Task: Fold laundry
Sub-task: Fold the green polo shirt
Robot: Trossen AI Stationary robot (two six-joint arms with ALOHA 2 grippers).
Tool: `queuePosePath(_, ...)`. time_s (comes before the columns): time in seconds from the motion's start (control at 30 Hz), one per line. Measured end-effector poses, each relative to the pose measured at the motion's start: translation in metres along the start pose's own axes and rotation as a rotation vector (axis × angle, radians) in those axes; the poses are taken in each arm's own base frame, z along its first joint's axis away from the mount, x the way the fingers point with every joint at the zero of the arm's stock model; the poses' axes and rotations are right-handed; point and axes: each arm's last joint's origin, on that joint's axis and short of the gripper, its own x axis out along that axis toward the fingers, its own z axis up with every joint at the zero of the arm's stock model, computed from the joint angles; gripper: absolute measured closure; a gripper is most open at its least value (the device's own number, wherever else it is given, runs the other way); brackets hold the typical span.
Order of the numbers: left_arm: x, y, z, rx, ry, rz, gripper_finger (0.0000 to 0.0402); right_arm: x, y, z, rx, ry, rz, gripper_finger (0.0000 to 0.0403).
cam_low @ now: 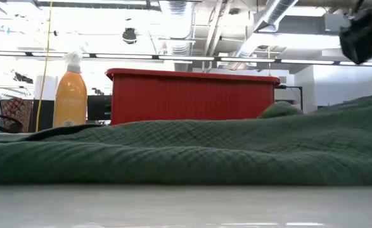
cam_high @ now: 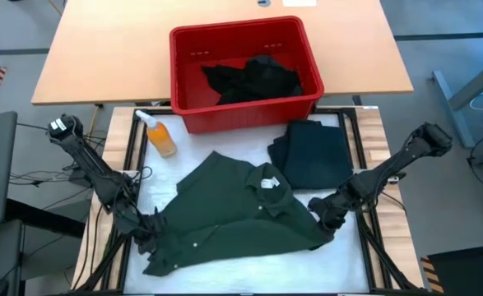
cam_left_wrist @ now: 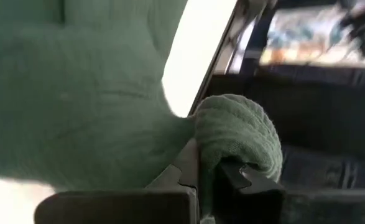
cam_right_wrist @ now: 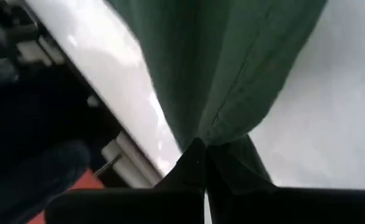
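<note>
On green shirt (cam_high: 241, 210), white neck label (cam_high: 269, 183), writing unreadable

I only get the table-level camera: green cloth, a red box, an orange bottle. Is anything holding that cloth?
Observer: Yes. From above, the left hand is shut on the green shirt at its left edge.
Operator: And the other arm?
Observer: The right hand is shut on the shirt's right edge; its own camera shows cloth pinched between the fingers.
Operator: Is the red box empty?
Observer: No, the red bin holds crumpled black clothes.
Operator: Anything else?
Observer: A folded dark garment lies just in front of the bin, toward the right.
</note>
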Motion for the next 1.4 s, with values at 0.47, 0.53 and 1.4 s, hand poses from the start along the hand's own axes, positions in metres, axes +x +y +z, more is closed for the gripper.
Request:
queuePosePath(0.47,0.004,0.007,-0.020,-0.039,0.239,0.087,0.0319,-0.034,0.019,0.007,-0.056,-0.060,0.165,0.0286)
queuePosePath(0.53,0.001,0.006,-0.022,-0.051,0.261,0.073,0.0304,-0.049,0.022,0.014,-0.085,-0.139,0.204,0.0276)
queuePosePath(1.4,-0.023,0.008,-0.014,-0.091,0.019,0.053,0.0233,-0.026,-0.021,0.228,-0.339,-0.871,-0.038,0.0179)
